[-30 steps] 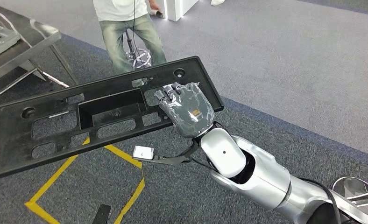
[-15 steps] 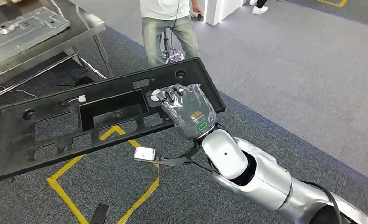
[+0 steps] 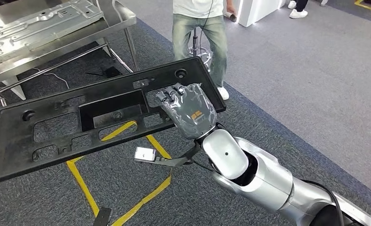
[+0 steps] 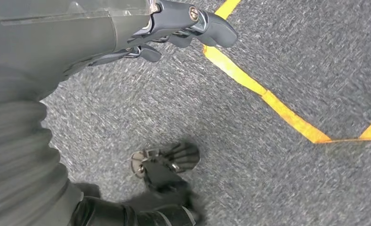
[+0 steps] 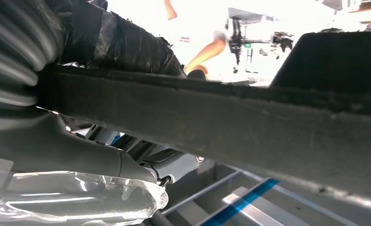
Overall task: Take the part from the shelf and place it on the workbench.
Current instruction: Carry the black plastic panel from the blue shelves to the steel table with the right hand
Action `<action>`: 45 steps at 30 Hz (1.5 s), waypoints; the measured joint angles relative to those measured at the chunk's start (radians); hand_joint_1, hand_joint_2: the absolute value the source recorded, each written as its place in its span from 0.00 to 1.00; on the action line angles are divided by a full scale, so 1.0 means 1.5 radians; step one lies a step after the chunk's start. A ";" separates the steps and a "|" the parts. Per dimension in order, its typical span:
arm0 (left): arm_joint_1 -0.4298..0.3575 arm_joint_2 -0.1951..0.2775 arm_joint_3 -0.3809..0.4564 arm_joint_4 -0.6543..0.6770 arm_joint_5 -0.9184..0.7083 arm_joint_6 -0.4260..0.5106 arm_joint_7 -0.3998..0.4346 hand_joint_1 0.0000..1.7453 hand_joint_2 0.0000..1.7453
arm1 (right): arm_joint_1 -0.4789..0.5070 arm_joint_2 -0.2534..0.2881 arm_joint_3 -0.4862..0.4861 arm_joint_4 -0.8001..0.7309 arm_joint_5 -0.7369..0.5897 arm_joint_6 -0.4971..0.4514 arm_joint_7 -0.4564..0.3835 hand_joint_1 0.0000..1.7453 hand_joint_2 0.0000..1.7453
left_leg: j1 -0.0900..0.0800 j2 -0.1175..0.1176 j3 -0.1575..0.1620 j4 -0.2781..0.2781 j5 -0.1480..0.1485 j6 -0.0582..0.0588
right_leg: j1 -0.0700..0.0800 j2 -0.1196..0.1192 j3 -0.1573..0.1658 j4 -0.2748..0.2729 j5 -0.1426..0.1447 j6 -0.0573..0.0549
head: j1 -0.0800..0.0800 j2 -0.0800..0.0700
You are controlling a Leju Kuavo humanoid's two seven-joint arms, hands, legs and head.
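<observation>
- Whole head view had shifted since a second ago: bench came further in at upper left, floor tape slid under the part, person ended up behind it. That was my camera turning; the grip looked unchanged.
- Right hand held the part near its right end, fingers hooked through a cutout. One-ended hold, so the long plate hung out left, off the shelf, not yet on the bench.
- Right wrist view: part edge clamped against the thumb.
- Left hand hung over the carpet, held nothing, fingers loosely apart.
- In the way, I judged: bench legs, the person close behind, and the part's free end swinging wide on the turn.
</observation>
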 joint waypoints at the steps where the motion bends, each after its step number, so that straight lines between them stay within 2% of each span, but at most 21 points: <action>1: -0.001 0.000 0.000 0.000 0.000 0.000 0.000 0.00 1.00 | -0.001 0.000 0.000 0.000 0.000 0.000 0.000 1.00 1.00 | -0.003 0.005 0.010 -0.019 0.002 0.003 | 0.001 -0.005 0.002 -0.001 -0.002 0.003 | 0.001 0.000; 4: 0.001 0.000 0.000 0.000 0.000 0.000 0.000 0.00 1.00 | -0.001 0.001 0.000 0.000 0.000 0.000 0.000 1.00 1.00 | -0.007 -0.010 0.016 -0.028 -0.002 0.015 | 0.000 -0.018 0.010 -0.004 -0.008 0.016 | 0.002 0.000; 6: 0.001 0.001 -0.001 0.000 0.000 0.000 0.000 0.00 1.00 | -0.002 0.001 0.000 -0.001 0.000 0.000 0.000 1.00 1.00 | -0.004 -0.022 0.025 -0.035 -0.002 0.024 | -0.002 0.004 0.005 0.019 -0.025 0.021 | 0.004 0.000; 9: -0.003 0.001 -0.001 0.000 0.000 0.000 0.000 0.00 1.00 | 0.000 0.001 0.000 -0.001 0.000 0.000 0.000 1.00 1.00 | -0.004 -0.040 0.032 -0.038 -0.005 0.035 | -0.005 0.048 -0.060 0.143 -0.077 0.020 | 0.008 0.000; 11: -0.004 0.001 -0.001 0.000 0.000 0.000 0.000 0.00 1.00 | 0.002 0.001 0.000 0.000 0.000 0.000 0.000 1.00 1.00 | -0.006 -0.056 0.033 -0.035 -0.008 0.037 | -0.004 0.053 -0.093 0.186 -0.078 0.020 | 0.009 0.000; 12: -0.003 0.001 -0.001 0.000 0.000 0.000 0.000 0.00 1.00 | 0.003 0.001 0.000 0.000 0.000 0.000 0.000 1.00 1.00 | -0.006 -0.064 0.034 -0.032 -0.010 0.037 | -0.004 0.054 -0.089 0.166 -0.056 0.018 | 0.009 0.000; 15: -0.003 0.000 -0.002 0.000 0.000 0.000 0.000 0.00 1.00 | 0.002 0.000 0.000 0.000 0.000 0.000 0.000 1.00 1.00 | -0.006 -0.084 0.037 -0.023 -0.018 0.032 | -0.004 0.070 -0.036 0.040 0.012 0.012 | 0.009 0.000; 18: -0.003 0.000 -0.002 0.000 0.000 0.000 0.000 0.00 1.00 | 0.001 0.001 0.000 -0.001 0.000 0.000 0.000 1.00 1.00 | -0.003 -0.096 0.031 -0.022 -0.019 0.021 | -0.002 0.079 -0.020 0.003 0.016 0.010 | 0.009 0.000; 21: 0.001 0.001 -0.003 0.000 0.000 0.000 0.000 0.00 1.00 | 0.000 0.001 0.000 0.000 0.000 0.000 0.000 1.00 1.00 | -0.004 -0.078 0.023 -0.008 -0.030 0.011 | -0.006 0.068 -0.010 -0.009 0.019 0.002 | 0.007 0.000; 23: -0.001 0.001 -0.003 0.000 0.000 0.000 0.000 0.00 1.00 | -0.001 0.001 0.000 -0.001 0.000 0.000 0.000 1.00 1.00 | -0.002 -0.048 -0.008 0.056 -0.060 0.004 | -0.007 0.059 -0.002 -0.015 0.018 -0.003 | 0.005 0.000; 25: -0.002 0.000 -0.003 0.000 0.000 0.000 0.000 0.00 1.00 | 0.000 0.001 0.000 0.000 0.000 0.000 0.000 1.00 1.00 | 0.004 -0.036 -0.053 0.134 -0.085 -0.003 | -0.007 0.049 0.001 -0.016 0.015 -0.005 | 0.004 0.000; 26: -0.002 0.000 -0.003 0.000 0.000 0.000 0.000 0.00 1.00 | 0.000 0.001 0.000 0.000 0.000 0.000 0.000 1.00 1.00 | 0.007 -0.034 -0.065 0.150 -0.083 -0.006 | -0.007 0.046 0.002 -0.016 0.013 -0.004 | 0.004 0.000; 28: 0.000 0.000 -0.003 0.000 0.000 0.000 0.000 0.00 1.00 | 0.001 0.001 0.000 0.000 0.000 0.000 0.000 1.00 1.00 | 0.013 -0.030 -0.051 0.108 -0.044 -0.012 | -0.010 0.041 0.007 -0.014 0.008 0.001 | 0.004 0.000; 30: 0.000 0.000 -0.003 0.000 0.000 0.000 0.000 0.00 1.00 | 0.000 0.001 0.000 0.000 0.000 0.000 0.000 1.00 1.00 | 0.015 -0.022 -0.008 0.020 -0.007 -0.016 | -0.011 0.037 0.011 -0.012 0.001 0.008 | 0.003 0.000; 32: -0.002 0.000 -0.004 0.000 0.000 0.000 0.000 0.00 1.00 | -0.001 0.001 0.000 0.000 0.000 0.000 0.000 1.00 1.00 | 0.011 -0.018 0.013 -0.021 -0.003 -0.011 | -0.008 0.035 0.012 -0.011 -0.003 0.017 | 0.003 0.000; 36: -0.001 0.000 -0.004 0.000 0.000 0.000 0.000 0.00 1.00 | -0.002 0.001 0.000 -0.001 0.000 0.000 0.000 1.00 1.00 | 0.008 -0.025 0.020 -0.025 -0.010 0.010 | -0.010 0.036 0.014 -0.001 -0.016 0.031 | 0.005 0.000; 38: -0.002 0.000 -0.004 0.000 0.000 0.000 0.000 0.00 1.00 | -0.002 0.001 0.000 -0.001 0.000 0.000 0.000 1.00 1.00 | 0.008 -0.027 0.028 -0.028 -0.013 0.019 | -0.011 0.044 -0.015 0.061 -0.047 0.032 | 0.008 0.000; 40: -0.004 0.001 -0.004 0.000 0.000 0.000 0.000 0.00 1.00 | -0.001 0.001 0.000 -0.001 0.000 0.000 0.000 1.00 1.00 | 0.005 -0.030 0.031 -0.028 -0.016 0.025 | -0.008 0.049 -0.066 0.151 -0.078 0.029 | 0.010 0.000; 41: -0.004 0.001 -0.004 0.000 0.001 0.000 0.000 0.00 1.00 | 0.000 0.001 0.000 -0.001 0.000 0.000 0.000 1.00 1.00 | 0.002 -0.032 0.033 -0.027 -0.018 0.027 | -0.006 0.050 -0.085 0.178 -0.081 0.028 | 0.011 0.000; 43: -0.003 0.001 -0.004 0.000 0.000 0.000 0.000 0.00 1.00 | 0.002 0.001 0.000 0.000 0.000 0.000 0.000 1.00 1.00 | -0.001 -0.038 0.038 -0.027 -0.021 0.029 | -0.003 0.052 -0.088 0.157 -0.047 0.021 | 0.011 0.000; 45: -0.003 0.000 -0.005 0.000 0.000 0.000 0.000 0.00 1.00 | 0.001 0.000 0.000 0.000 0.000 0.000 0.000 1.00 1.00 | -0.003 -0.042 0.043 -0.027 -0.024 0.027 | 0.002 0.055 -0.053 0.069 0.006 0.010 | 0.011 0.000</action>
